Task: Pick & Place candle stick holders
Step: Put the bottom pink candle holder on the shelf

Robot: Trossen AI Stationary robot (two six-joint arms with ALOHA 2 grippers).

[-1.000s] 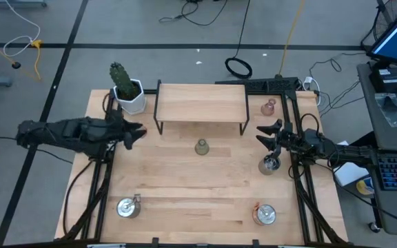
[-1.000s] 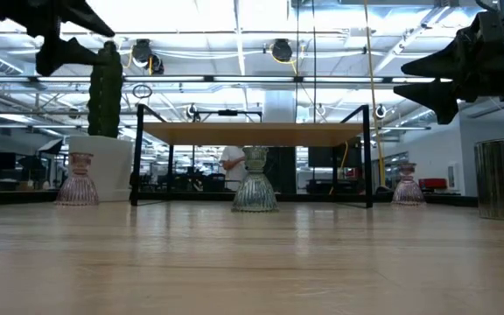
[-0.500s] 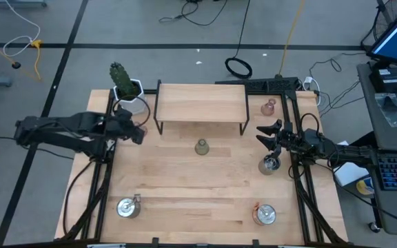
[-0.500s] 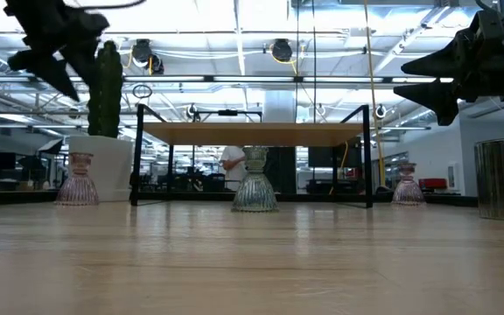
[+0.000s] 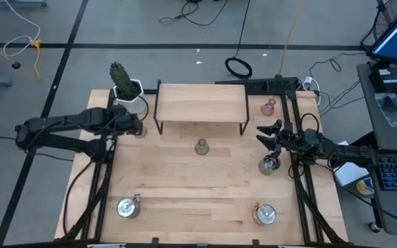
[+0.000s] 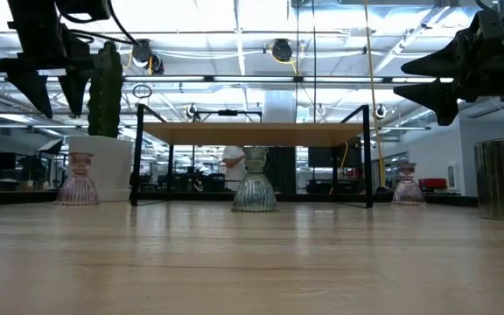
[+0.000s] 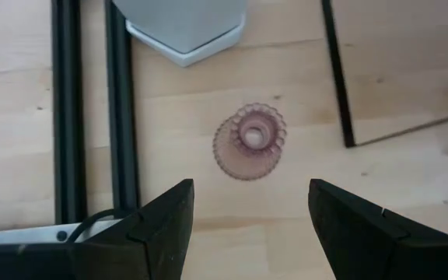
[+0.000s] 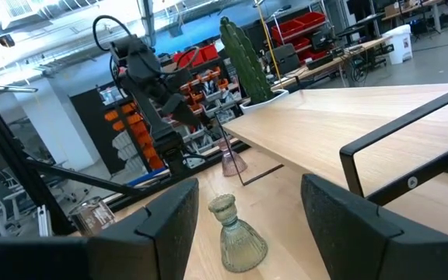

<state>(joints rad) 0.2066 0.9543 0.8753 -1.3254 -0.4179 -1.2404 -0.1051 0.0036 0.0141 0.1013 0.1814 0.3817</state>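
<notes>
The pale pink holder point(image 7: 249, 141) I am over stands upright on the table point(image 5: 205, 200) near its far left corner, just beside the white pot point(image 7: 183, 27) of the cactus point(image 5: 120, 78) and near the left leg of the wooden shelf point(image 5: 202, 103). My left pincer point(image 5: 135, 125) hangs above it, pointing down, its fingers point(image 7: 146, 225) spread wide with nothing between them and clear of the glass.

A second pale pink holder point(image 5: 268, 107) stands near the far right corner, to the right of the shelf. The olive-green holder point(image 5: 201, 147) stands upright in the middle of the table, just in front of the shelf. One silver holder point(image 5: 270, 164) sits by the right edge, and my right pincer point(image 5: 270, 135) hovers near it, above the table, its fingers apart and empty. Whether it stands directly over that holder I cannot tell.

Two more silver holders stand along the near edge: one point(image 5: 126, 207) toward the left corner, one point(image 5: 265, 214) toward the right corner.

In the low view the left pink holder point(image 6: 78, 179) stands in front of the white pot, with my left pincer dark above it.
</notes>
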